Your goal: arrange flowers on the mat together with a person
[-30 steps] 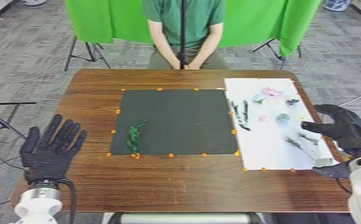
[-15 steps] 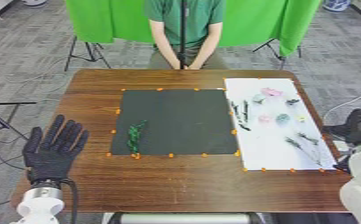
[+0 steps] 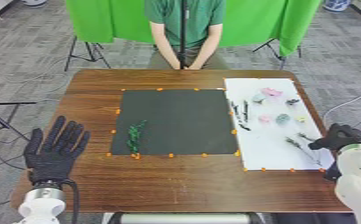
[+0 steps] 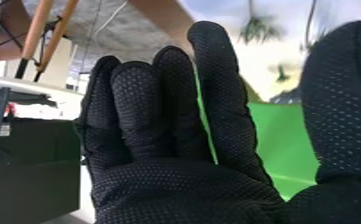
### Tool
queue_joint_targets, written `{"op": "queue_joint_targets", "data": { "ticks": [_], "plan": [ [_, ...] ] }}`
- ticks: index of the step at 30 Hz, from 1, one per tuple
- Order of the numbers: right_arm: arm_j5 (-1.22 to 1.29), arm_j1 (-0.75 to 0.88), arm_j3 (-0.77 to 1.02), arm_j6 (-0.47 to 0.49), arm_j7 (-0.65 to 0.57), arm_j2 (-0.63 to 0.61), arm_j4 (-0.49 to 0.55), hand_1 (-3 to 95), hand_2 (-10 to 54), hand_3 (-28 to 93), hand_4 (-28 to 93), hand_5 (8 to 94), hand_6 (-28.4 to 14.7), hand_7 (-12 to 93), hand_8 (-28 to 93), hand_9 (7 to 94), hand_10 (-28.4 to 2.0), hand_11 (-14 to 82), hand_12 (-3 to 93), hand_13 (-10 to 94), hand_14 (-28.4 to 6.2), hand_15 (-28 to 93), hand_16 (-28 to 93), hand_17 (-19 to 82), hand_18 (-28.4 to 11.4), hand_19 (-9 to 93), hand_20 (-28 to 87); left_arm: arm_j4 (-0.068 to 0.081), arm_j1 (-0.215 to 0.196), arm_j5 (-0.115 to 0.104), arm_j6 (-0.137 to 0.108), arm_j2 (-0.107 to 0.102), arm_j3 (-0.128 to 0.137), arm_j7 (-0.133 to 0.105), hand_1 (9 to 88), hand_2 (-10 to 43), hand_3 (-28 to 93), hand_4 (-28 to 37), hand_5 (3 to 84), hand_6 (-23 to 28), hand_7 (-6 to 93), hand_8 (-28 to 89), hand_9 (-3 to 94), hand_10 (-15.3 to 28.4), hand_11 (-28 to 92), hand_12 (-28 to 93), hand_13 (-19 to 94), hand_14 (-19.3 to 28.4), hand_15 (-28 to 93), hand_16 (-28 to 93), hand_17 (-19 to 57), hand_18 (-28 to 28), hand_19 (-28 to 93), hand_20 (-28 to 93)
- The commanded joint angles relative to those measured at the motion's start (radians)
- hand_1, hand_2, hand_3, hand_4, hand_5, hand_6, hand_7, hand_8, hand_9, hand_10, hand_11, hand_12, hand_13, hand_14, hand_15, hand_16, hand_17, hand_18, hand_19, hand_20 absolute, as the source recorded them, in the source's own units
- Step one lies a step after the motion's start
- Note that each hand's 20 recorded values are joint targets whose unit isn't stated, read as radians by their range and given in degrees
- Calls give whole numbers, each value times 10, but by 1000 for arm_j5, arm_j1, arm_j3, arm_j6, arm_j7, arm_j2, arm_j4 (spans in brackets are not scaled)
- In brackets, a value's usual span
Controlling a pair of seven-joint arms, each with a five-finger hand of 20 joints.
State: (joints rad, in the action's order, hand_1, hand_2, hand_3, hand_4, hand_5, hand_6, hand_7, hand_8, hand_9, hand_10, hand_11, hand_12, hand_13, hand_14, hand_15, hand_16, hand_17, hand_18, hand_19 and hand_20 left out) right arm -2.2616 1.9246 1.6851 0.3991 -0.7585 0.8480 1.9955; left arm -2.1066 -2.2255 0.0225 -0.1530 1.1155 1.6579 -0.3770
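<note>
In the head view my right hand is at the table's right edge, beside the lower right of the white sheet. My left hand lies left of the dark mat, fingers straight. A green sprig rests on the mat's lower left. The sheet holds a pink flower, a smaller pink bloom, a pale green one, dark stems and thin sprigs. In the right wrist view my right hand has straight fingers and holds nothing; a sprig is beyond it.
Orange tabs line the mat and the sheet. The brown table extends in front of the mat. A person sits across the table with hands together at its far edge. A green curtain hangs behind.
My right hand first moved off the sheet to the right, then came back toward the sheet's lower right edge. My left hand has shifted very slightly. The flowers and sprigs lie as before.
</note>
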Motion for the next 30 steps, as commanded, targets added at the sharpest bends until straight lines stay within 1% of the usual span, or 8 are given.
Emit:
{"op": "queue_joint_targets", "data": {
  "ticks": [1, 5, 9, 14, 19, 21, 25, 30],
  "plan": [
    [-23, -5, -24, 8, 26, 17, -30, 406, -95, 675, -280, 717, 5, 234, -89, 581, -171, 560, 421, 499, -191, 763, 359, 225, -252, 743, 414, 5, -8, -4, -6, 10, -8, 13, 248, 134, 742, -283, 436, 97, 174, -107, 423, 180, 290, 139, 327, 194, 496, -76, -72, 180, 421, 150],
    [-7, -9, -41, -33, -11, 18, -16, 498, -54, 659, -280, 768, -10, 321, 32, 639, -153, 560, 453, 513, -177, 758, 367, 236, -249, 741, 408, -1, -7, -18, -20, 13, -12, 23, 252, 137, 739, -283, 437, 97, 176, -107, 424, 181, 291, 140, 327, 194, 498, -77, -71, 180, 423, 151],
    [28, -6, -48, -93, -39, 9, 29, 507, -21, 675, -282, 744, -12, 385, 120, 655, -157, 569, 481, 523, -176, 761, 371, 246, -252, 751, 407, 2, -3, -23, -15, 15, -17, 33, 261, 146, 735, -283, 443, 97, 179, -108, 427, 180, 294, 140, 331, 194, 500, -78, -70, 180, 426, 152],
    [212, -49, -85, -257, -184, 6, 105, 509, -20, 689, -282, 741, -12, 403, 142, 665, -164, 575, 484, 546, -182, 765, 368, 262, -263, 771, 407, 0, -7, -35, -15, 12, -16, 29, 263, 148, 733, -283, 445, 99, 178, -110, 428, 179, 296, 138, 332, 193, 502, -80, -70, 180, 428, 151],
    [337, -91, -124, -362, -185, -14, 170, 513, -24, 693, -280, 749, -17, 390, 153, 677, -172, 573, 474, 558, -190, 766, 359, 269, -274, 784, 399, -7, -11, -39, -34, 16, -22, 32, 262, 150, 734, -283, 446, 97, 179, -109, 429, 179, 297, 137, 333, 192, 504, -81, -69, 180, 429, 150],
    [407, -144, -161, -355, -179, -22, 179, 512, -26, 695, -277, 750, -19, 387, 155, 679, -174, 571, 471, 559, -192, 765, 356, 270, -276, 787, 395, -11, -19, -45, -35, 16, -22, 31, 264, 151, 733, -283, 449, 95, 181, -110, 430, 178, 298, 137, 334, 192, 504, -81, -69, 180, 430, 150],
    [371, -249, -308, -401, -182, -17, 191, 507, -28, 701, -268, 753, -22, 383, 161, 684, -178, 571, 463, 564, -196, 767, 349, 274, -280, 797, 387, -9, -12, -38, -35, 12, -25, 34, 265, 151, 734, -283, 450, 95, 183, -112, 431, 179, 298, 136, 334, 192, 506, -83, -69, 179, 432, 150],
    [403, -408, -501, -379, -191, 24, 153, 494, -31, 711, -242, 754, -22, 387, 174, 690, -181, 576, 457, 570, -200, 772, 343, 278, -283, 809, 375, -7, -7, -45, -36, 6, -50, 44, 263, 148, 740, -283, 453, 86, 192, -115, 431, 178, 301, 137, 335, 191, 507, -83, -69, 179, 432, 148]
  ]
}}
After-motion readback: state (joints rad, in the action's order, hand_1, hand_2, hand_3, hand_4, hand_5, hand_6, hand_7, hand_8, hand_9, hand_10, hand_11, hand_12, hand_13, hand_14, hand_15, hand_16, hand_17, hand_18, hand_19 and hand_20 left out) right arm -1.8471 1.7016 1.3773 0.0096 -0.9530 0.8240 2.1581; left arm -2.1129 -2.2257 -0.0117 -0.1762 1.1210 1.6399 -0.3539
